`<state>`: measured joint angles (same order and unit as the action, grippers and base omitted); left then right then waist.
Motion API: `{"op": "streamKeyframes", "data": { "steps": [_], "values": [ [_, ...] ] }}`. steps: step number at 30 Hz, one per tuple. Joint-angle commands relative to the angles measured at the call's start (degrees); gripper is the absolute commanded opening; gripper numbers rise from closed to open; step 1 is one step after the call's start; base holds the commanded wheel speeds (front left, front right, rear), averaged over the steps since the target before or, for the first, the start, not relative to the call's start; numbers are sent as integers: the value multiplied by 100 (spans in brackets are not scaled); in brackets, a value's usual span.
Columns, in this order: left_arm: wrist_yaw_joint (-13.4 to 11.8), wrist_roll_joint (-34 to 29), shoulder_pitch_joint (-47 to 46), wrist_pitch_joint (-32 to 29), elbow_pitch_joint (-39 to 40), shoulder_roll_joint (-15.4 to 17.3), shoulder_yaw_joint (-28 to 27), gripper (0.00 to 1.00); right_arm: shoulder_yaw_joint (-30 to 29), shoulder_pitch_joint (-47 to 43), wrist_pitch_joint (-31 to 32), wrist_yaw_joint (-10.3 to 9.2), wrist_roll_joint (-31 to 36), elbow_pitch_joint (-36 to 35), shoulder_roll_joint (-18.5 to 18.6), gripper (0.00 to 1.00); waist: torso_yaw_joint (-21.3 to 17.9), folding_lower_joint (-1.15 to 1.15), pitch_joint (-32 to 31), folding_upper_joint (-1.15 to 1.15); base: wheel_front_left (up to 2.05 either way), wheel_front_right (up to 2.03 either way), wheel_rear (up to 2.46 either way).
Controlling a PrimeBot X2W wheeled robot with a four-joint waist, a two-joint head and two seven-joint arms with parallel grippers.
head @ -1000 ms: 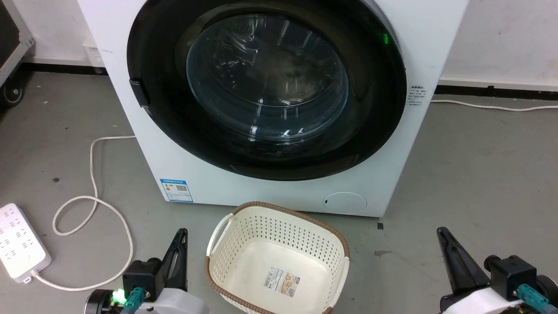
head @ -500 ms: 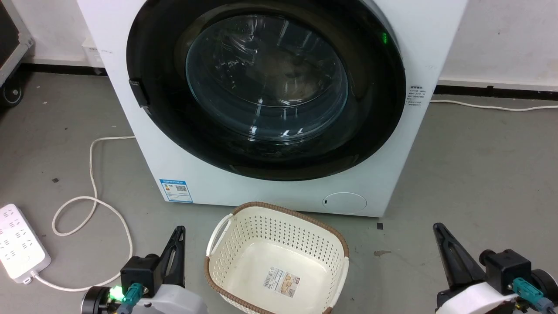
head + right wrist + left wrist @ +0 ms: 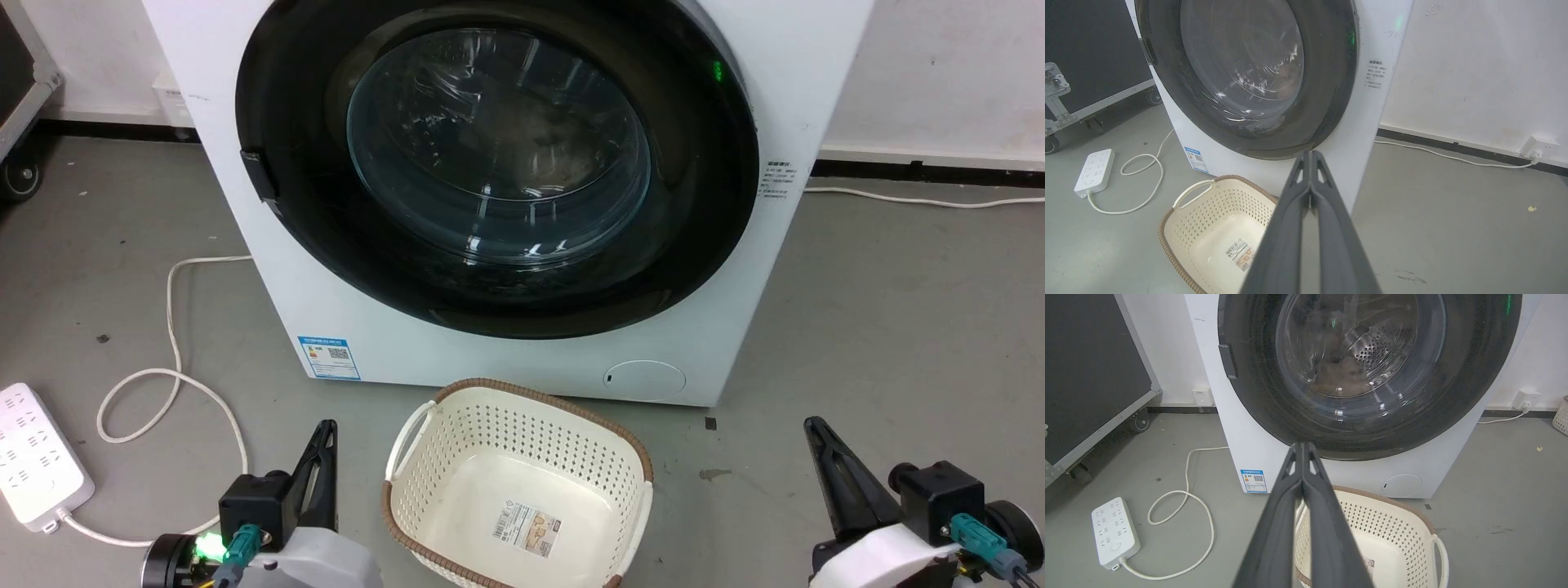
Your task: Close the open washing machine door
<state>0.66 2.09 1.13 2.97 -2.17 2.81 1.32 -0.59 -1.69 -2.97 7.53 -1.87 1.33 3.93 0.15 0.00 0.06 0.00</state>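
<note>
A grey floor (image 3: 898, 327) runs back to a white wall (image 3: 939, 73), and against that wall stands a white machine (image 3: 735, 343). The door (image 3: 498, 163) covers most of the machine's front: a broad glossy black rim around a bulging clear glass bowl. It stands slightly open, its latch side out from the front panel. A dark latch block (image 3: 255, 174) sits on the door's left edge and a small green light (image 3: 718, 72) glows at its upper right. Low on the machine are a blue label (image 3: 328, 357) at the left and a round flap (image 3: 645, 380) at the right. Just in front of the machine stands a cream perforated basket (image 3: 522, 425) with a brown rim and a label on its bottom. To the machine's left, a white cord (image 3: 170, 302) loops across the floor to a power strip (image 3: 37, 453), and further left stands a black wheeled case (image 3: 1086, 375). The left gripper (image 3: 325, 429) hangs low before the machine's left corner, apart from the door, its two dark fingers pressed together and pointing at the door's lower rim. The right gripper (image 3: 812, 425) hangs before the machine's right corner, also well short of it, fingers likewise pressed together with nothing between them.
</note>
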Motion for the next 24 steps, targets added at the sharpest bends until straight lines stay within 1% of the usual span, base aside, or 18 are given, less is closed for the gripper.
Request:
{"op": "streamKeyframes", "data": {
  "steps": [1, 24],
  "values": [
    [-31, -76, -82, -59, 62, 6, -29, 0, 18, 102, 57, -4, 72, -58, -43, 0, -2, 0, -1, 0, 0, 0, 0],
    [-66, -209, -113, -297, 217, 7, -132, 0, 59, 169, 297, -4, 187, -133, -105, 0, -15, 0, -6, 0, 0, 0, 0]
  ]
}}
